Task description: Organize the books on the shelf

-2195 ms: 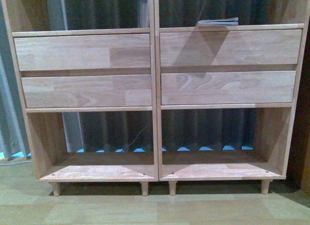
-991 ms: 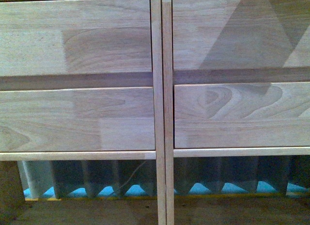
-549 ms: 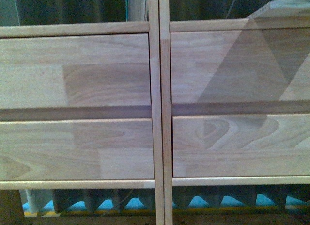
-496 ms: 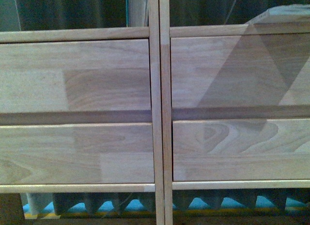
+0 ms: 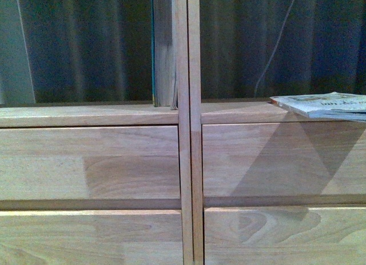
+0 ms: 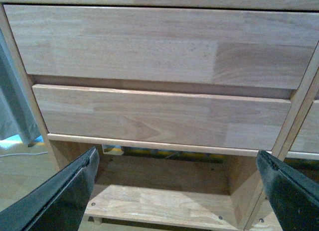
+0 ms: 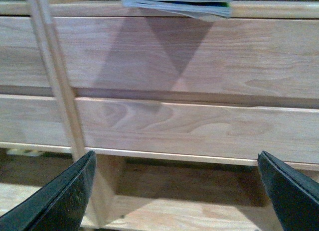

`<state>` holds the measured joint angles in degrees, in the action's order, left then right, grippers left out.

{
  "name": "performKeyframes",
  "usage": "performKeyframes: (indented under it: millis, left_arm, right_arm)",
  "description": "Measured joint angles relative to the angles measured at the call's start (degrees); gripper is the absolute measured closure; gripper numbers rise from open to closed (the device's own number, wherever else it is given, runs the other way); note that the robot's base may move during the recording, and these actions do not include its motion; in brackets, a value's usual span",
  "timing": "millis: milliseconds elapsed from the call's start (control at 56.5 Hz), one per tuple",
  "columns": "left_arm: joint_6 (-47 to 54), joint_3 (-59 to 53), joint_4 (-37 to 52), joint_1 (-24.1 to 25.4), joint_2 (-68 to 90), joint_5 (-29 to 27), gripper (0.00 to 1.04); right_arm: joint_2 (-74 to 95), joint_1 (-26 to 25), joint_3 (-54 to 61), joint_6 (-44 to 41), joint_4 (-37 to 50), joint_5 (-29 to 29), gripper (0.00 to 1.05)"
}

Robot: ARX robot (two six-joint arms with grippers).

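The light-wood shelf (image 5: 91,115) fills the front view. A teal-covered book (image 5: 163,53) with beige page edges stands upright in the left upper compartment, against the central double post (image 5: 187,162). A thin pale softcover (image 5: 321,104) lies flat on the right upper board and hangs over its front edge. It also shows in the right wrist view as the softcover (image 7: 185,4). My left gripper (image 6: 177,191) is open, facing the left column's plank fronts (image 6: 149,47). My right gripper (image 7: 177,191) is open before the right column's fronts (image 7: 199,126), below the softcover. Neither gripper shows in the front view.
A dark pleated curtain (image 5: 86,48) hangs behind the open compartments, with a thin cable (image 5: 274,48) in front of it. Each wrist view shows a bare bottom board (image 6: 159,203) below the fronts. Pale floor and a curtain edge (image 6: 15,121) lie left of the shelf.
The front view has risen from the plank fronts and bottom gap to the upper compartments. The upright teal book and the flat softcover have come into fuller view.
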<state>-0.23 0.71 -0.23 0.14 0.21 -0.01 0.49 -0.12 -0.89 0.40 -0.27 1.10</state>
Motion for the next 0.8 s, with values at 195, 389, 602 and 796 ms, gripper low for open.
performKeyframes:
  millis: [195,389,602,796]
  left_arm:
    - [0.0,0.0,0.0,0.0,0.0,0.0,0.07]
    - [0.0,0.0,0.0,0.0,0.0,0.0,0.07]
    - [0.0,0.0,0.0,0.0,0.0,0.0,0.07]
    - [0.0,0.0,0.0,0.0,0.0,0.0,0.07]
  right_arm:
    - [21.4,-12.4,-10.4,19.6,2.2,34.0,0.07]
    - [46.5,-7.5,-25.1,41.9,27.9,29.5,0.07]
    - [66.6,0.3,-34.5,61.4,38.2,20.0,0.07]
    - [75.5,3.2,-39.5,70.5,41.2,14.6,0.07]
